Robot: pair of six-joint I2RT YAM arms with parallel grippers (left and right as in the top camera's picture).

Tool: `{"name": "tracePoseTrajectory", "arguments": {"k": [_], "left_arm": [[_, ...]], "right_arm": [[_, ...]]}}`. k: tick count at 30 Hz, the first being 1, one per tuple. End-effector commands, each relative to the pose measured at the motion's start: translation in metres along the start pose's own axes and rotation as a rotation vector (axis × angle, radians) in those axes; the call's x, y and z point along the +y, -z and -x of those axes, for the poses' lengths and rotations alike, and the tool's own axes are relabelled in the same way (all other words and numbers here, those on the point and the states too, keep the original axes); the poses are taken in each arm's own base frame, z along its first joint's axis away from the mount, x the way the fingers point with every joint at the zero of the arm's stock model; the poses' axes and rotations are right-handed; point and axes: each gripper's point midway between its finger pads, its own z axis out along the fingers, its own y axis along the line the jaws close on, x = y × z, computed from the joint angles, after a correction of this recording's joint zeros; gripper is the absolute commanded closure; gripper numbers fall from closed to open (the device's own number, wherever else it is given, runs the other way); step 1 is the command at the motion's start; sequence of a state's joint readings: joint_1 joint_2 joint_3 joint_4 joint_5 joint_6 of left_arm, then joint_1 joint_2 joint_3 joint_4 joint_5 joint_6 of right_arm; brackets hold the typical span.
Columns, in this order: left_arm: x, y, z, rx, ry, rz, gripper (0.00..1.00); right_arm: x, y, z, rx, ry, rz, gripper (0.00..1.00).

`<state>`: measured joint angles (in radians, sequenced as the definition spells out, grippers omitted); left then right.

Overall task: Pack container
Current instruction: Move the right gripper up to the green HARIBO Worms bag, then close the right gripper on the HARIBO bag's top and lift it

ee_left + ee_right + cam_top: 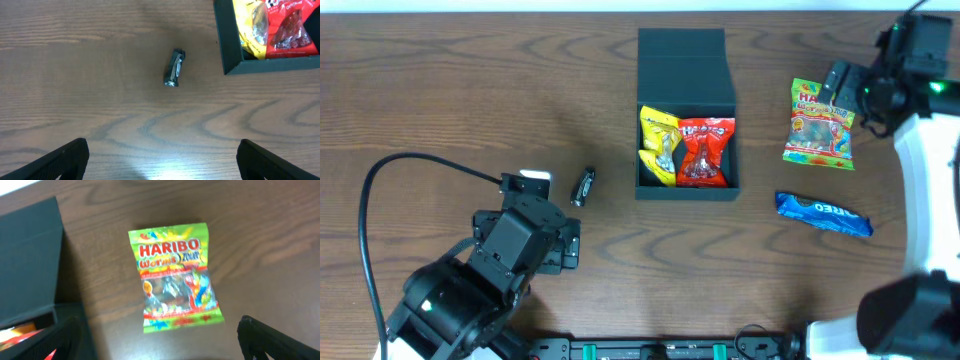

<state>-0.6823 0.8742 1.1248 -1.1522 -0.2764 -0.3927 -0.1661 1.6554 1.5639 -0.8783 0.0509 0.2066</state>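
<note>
Right hand (160,342), spread wide above the green plastic Haribo worms packet (175,277), should drop squarely across its middle so the film bunches in its grip.

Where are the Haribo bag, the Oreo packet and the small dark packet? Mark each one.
Haribo bag (175,277): right wrist view, centre of the bag.
Oreo packet (823,214): overhead view, middle of the blue wrapper.
small dark packet (174,67): left wrist view, middle of the wrapper.

Black left pincer (162,161), looping cable (363,222), white right forearm (932,175)
</note>
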Motion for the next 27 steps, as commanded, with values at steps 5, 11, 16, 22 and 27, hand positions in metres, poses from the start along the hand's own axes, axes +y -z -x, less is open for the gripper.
{"name": "tracePoseTrajectory", "arguments": {"k": [5, 11, 16, 22, 27], "left_arm": [[0.003, 0.002, 0.001, -0.009, 0.010, 0.010, 0.05], [0.002, 0.002, 0.003, -0.015, 0.012, 0.007, 0.05], [0.002, 0.002, 0.003, -0.015, 0.012, 0.006, 0.05], [0.002, 0.002, 0.003, -0.016, 0.012, 0.006, 0.05], [0.002, 0.002, 0.003, -0.016, 0.012, 0.006, 0.05]], "right_arm": [[0.003, -0.037, 0.000, 0.044, 0.083, 0.012, 0.01], [0.001, -0.098, -0.031, 0.189, 0.167, 0.015, 0.01], [-0.016, -0.140, -0.044, 0.253, 0.124, -0.013, 0.01], [-0.036, -0.151, -0.043, 0.256, 0.104, -0.036, 0.01], [-0.038, -0.156, -0.044, 0.258, 0.119, -0.036, 0.01]]}}
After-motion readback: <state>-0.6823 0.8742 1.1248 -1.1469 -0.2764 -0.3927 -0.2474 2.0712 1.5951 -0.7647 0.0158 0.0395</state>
